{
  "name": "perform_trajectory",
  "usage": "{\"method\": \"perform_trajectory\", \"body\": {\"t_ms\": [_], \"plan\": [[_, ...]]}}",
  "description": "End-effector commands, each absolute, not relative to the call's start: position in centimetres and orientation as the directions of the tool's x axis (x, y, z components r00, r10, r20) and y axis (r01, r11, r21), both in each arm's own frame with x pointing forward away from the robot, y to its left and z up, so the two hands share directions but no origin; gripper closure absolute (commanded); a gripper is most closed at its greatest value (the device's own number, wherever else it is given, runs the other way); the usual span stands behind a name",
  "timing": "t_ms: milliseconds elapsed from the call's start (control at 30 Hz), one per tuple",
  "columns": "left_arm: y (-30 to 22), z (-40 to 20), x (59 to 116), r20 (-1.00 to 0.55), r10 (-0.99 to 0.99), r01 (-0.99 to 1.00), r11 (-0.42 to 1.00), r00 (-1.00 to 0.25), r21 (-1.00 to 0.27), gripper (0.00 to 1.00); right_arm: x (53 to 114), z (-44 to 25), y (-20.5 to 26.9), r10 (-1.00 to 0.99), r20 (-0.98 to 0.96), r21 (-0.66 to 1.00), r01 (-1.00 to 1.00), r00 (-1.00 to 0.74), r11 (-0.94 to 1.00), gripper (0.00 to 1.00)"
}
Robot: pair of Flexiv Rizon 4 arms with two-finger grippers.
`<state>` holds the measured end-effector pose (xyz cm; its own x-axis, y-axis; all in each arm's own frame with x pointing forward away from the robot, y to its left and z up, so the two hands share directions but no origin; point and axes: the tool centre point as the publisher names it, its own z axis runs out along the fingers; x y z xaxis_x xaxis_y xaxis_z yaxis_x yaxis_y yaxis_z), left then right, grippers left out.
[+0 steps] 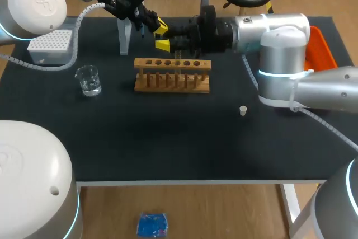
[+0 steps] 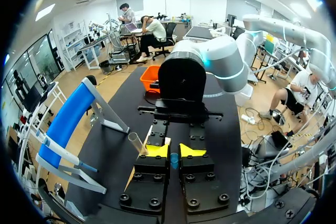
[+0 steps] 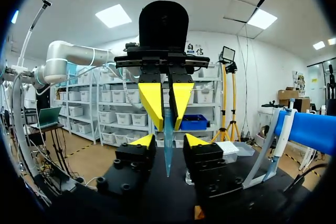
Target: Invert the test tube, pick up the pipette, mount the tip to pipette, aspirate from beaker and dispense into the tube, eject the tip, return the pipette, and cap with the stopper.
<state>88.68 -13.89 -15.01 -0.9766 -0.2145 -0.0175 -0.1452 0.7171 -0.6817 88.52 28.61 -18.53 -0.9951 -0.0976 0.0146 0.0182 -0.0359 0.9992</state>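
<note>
Right pincer [image 3: 169, 140] sat closest, its yellow tips parted on either side of the pipette tip [image 3: 168, 153] without touching it. Left pincer [image 2: 174, 150], facing it, was closed on the tip's far end, holding it in the air behind the wooden rack [image 1: 172, 64] at the back of the table [image 1: 168, 149]. Slim, see-through and tapering, the tip looked light, stiff, smooth and probably brittle. Its bare middle seemed the place for a gentle grip.

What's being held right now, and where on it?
Left fingers pinch a slim bluish pipette tip by its wide end; its narrow end hangs free between the open right fingers.
</note>
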Motion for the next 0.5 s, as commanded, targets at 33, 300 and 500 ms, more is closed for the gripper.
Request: {"method": "perform_trajectory", "body": {"t_ms": [33,300,500], "plan": [[-13.85,-14.94,88.68,-0.016,-0.213,-0.146,0.719,-0.977,-0.680,1.00,88.61,-18.69,28.58,-0.102,0.015,0.999,0.019,-0.995,-0.040,0.97],[-13.85,-14.94,88.68,-0.016,-0.213,-0.146,0.719,-0.977,-0.680,1.00,88.51,-18.71,28.56,-0.106,0.017,0.999,0.021,-0.994,-0.036,1.00],[-13.85,-14.94,88.68,-0.016,-0.213,-0.146,0.719,-0.977,-0.680,1.00,88.44,-18.78,28.48,-0.106,0.018,0.999,0.020,-0.994,-0.024,1.00]]}}
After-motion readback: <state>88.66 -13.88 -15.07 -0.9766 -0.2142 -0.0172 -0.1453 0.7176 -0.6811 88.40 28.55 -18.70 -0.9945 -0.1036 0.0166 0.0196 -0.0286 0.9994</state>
